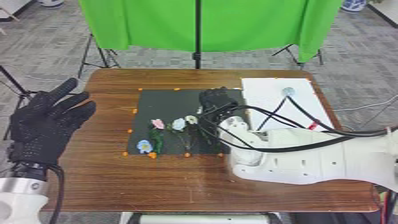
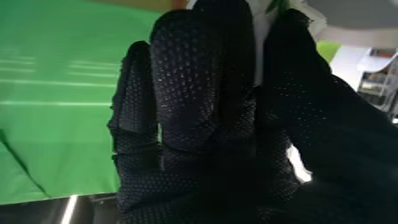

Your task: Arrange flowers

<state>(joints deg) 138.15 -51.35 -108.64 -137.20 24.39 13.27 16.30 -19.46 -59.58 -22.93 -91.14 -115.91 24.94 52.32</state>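
Flowers (image 1: pixel 179 124), early in the arranging by all appearances: the right hand (image 1: pixel 216 98) pinches what looks like a white bloom (image 2: pixel 311 18) over the dark mat (image 1: pixel 169 102).

Thumb and fingers stand a little apart at their tips, a touch of green between them. Beside the forearm, a pink flower (image 1: pixel 158 123), a blue one (image 1: pixel 145 146) and pale ones between them and the arm lie on the mat, apparently waiting; the arm may hide more. One pale-blue flower (image 1: pixel 288 91) lies on the white sheet (image 1: pixel 263 88), seemingly the only one placed. The left hand (image 1: pixel 49 125), fingers spread, waits off the table's (image 1: pixel 111 112) left side.
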